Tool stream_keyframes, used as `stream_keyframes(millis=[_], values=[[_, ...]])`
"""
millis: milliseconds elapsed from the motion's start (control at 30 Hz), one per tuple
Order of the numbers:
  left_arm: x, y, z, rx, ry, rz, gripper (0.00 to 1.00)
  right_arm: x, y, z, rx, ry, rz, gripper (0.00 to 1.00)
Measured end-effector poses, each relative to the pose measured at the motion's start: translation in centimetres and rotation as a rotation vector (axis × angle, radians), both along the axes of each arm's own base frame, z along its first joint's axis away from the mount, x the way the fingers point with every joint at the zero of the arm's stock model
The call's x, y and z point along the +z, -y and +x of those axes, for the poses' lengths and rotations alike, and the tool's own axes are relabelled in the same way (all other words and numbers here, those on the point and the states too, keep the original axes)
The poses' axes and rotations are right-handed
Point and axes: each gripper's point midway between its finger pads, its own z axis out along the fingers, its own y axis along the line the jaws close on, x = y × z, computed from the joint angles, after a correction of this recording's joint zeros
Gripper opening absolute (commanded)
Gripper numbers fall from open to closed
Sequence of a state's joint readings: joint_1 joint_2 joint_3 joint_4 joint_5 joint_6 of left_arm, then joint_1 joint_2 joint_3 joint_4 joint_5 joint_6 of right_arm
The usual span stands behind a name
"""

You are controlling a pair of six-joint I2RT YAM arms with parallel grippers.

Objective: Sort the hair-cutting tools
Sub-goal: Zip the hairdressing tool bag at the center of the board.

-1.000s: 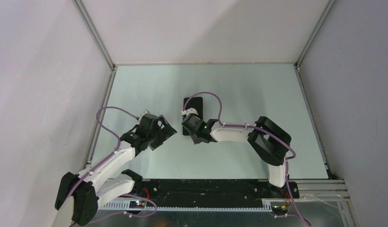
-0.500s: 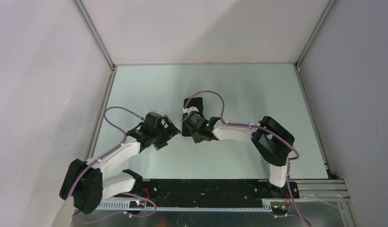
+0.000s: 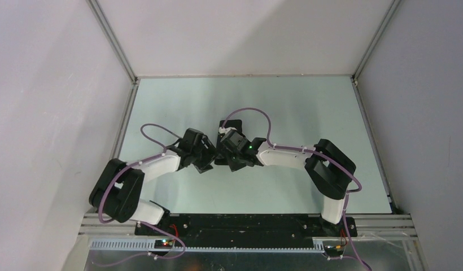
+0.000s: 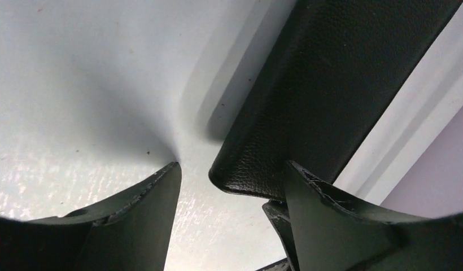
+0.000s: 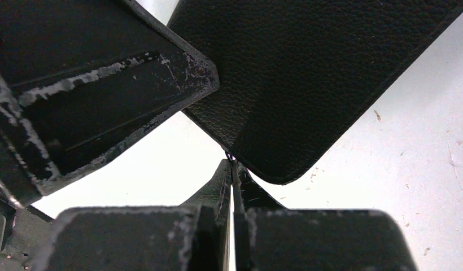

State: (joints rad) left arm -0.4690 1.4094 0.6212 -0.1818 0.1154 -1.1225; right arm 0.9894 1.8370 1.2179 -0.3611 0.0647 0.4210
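Top external view: two arms are bent in toward the middle of the pale table (image 3: pixel 308 107), and their ends are nearly touching.

On the left, the left gripper (image 4: pixel 232 169) is seen with its fingers apart. One corner of the black pouch (image 4: pixel 331 84) is set between those fingers, close to the finger on the right of the left wrist view.

In the middle, the pouch is lying on the table. In the top view it is mostly hidden under the two arm ends.

On the right, the right gripper (image 5: pixel 234 169) is pressed fully together, and its tips are touching the pouch's rounded edge. Whether a thin bit of the pouch is pinched there cannot be told.

The hair-cutting tools are not seen in any view. It is guessed that they are kept inside the pouch, so the step in hand is thought to be getting the pouch open. Next, the pouch corner needs to be gripped by the left fingers, so the pouch can be held or pulled open. Care is called for, since the two grippers are crowded close together and could be bumped.
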Motion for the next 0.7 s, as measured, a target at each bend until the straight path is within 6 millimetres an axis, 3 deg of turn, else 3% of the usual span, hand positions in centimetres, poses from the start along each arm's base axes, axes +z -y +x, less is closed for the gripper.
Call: stream_keyframes(millis=[333,467,700], values=[[-0.6,1.3,0.2,0.012,-0.022,-0.049,0.3,-0.5,0.5,-0.2,-0.014,-0.021,-0.008,0.0],[-0.8,1.5,0.0,0.01,-0.028,-0.043,0.23,-0.9,1.0,-0.4,-0.019,-0.03,-0.021,0.0],[-1.1,1.7,0.1,0.003,-0.036,-0.016,0.2,-1.2,1.9,0.0,-0.039,-0.053,-0.035,0.0]])
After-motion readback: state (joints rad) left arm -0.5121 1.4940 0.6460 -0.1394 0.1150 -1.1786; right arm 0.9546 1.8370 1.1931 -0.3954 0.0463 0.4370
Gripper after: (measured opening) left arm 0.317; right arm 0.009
